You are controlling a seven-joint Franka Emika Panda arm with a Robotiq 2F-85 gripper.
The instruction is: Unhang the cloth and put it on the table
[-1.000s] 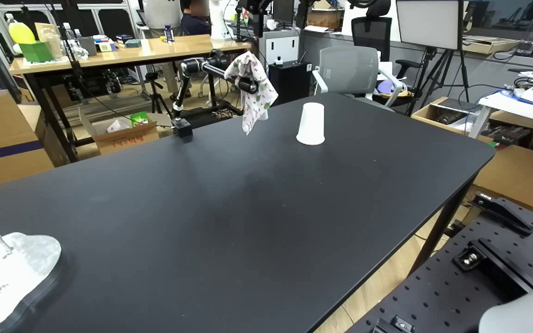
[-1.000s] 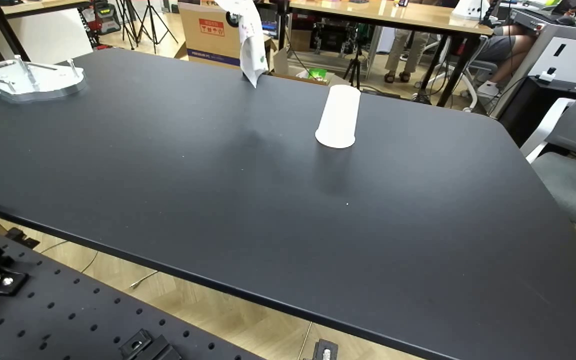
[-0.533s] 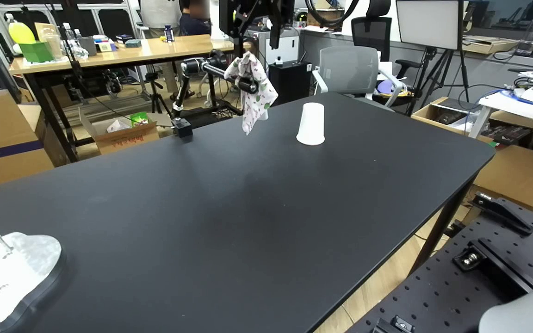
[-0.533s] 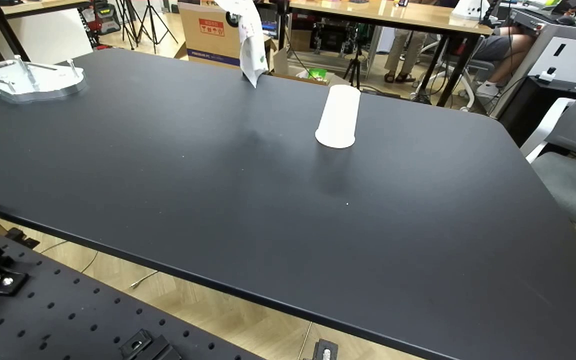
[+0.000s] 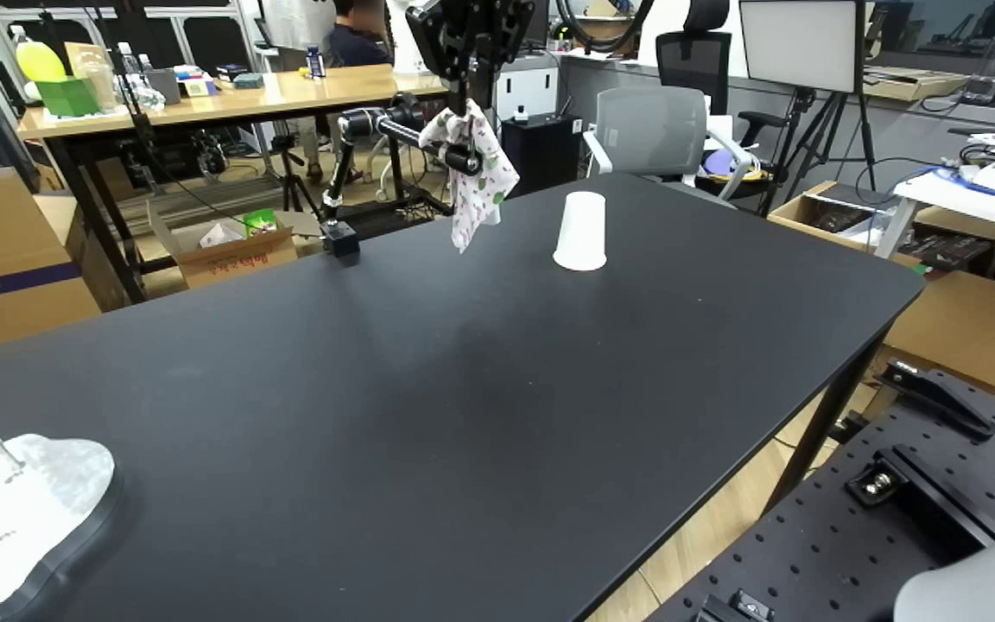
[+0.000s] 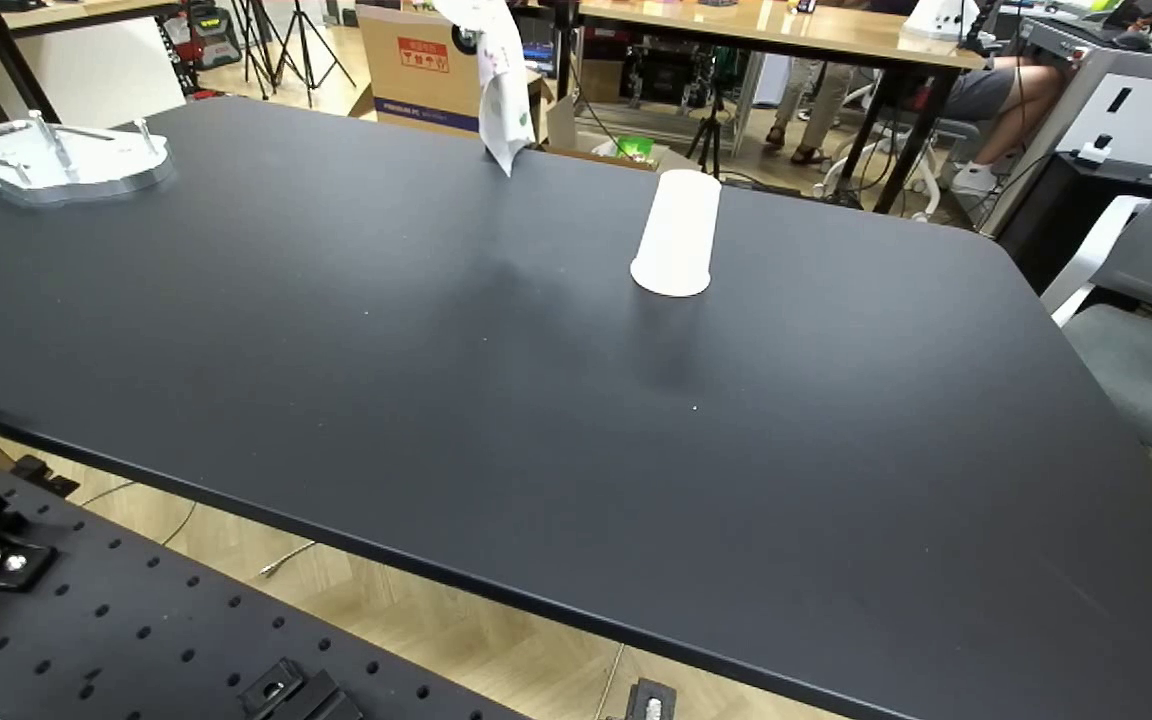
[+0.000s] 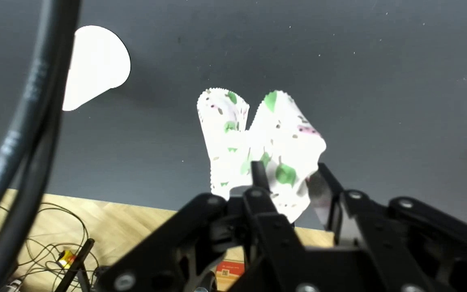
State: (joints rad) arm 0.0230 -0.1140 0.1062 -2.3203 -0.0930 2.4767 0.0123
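In an exterior view, the cloth [image 5: 491,168] is hung on the tip of a black stand [image 5: 359,123] set at the far edge of the table [image 5: 497,415] — unhanging not done, reach-and-grasp judged the step in hand. The stand is presumably used to hold the cloth up off the table. The gripper [image 5: 468,102] is pointed down, tips at the cloth's top, likely so that the cloth can be lifted clear of the stand.

In an exterior view, a cup [image 6: 676,235] is stood upside down, right of the cloth and nearer, wide rim on the table — probably for steadiness. Gripper not shown here. Whether the cloth's lower corner is touching the table can't be told.

In the wrist view, the jaws are seen standing apart with cloth in the gap; no squeeze shown. Gap probably set that wide so a bunched fold can be taken in. Next, a closing on cloth only is called for, then a lift and a lowering onto the table. Risk: the stand's tip being caught with the cloth, or the cloth being dropped past the far edge onto the floor [image 7: 114,223].
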